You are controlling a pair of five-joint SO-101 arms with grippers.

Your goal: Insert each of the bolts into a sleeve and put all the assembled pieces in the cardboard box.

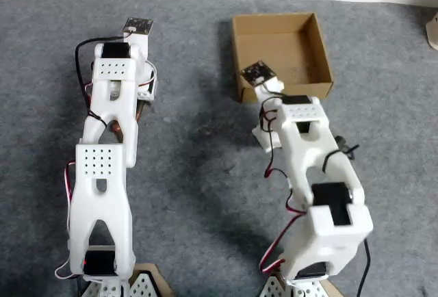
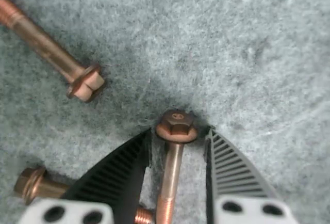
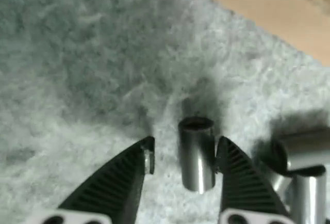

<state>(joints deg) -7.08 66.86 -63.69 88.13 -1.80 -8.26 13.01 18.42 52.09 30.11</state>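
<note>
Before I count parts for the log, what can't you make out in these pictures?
High view: the left arm covers most of the bolts.
Left wrist view: the centre bolt runs off the frame edge; a second bolt is half hidden behind a finger.
Right wrist view: the outer sleeves are blurred and cut off, so their count is unclear.

You see copper-brown bolts (image 2: 172,172) on a fuzzy grey carpet (image 2: 247,53), and the left gripper (image 2: 179,133) is black with little ridged lines. The sleeve (image 3: 197,154) is dark shiny grey. The cardboard box (image 1: 280,44) is light brown and the arms (image 1: 102,174) are white.
</note>
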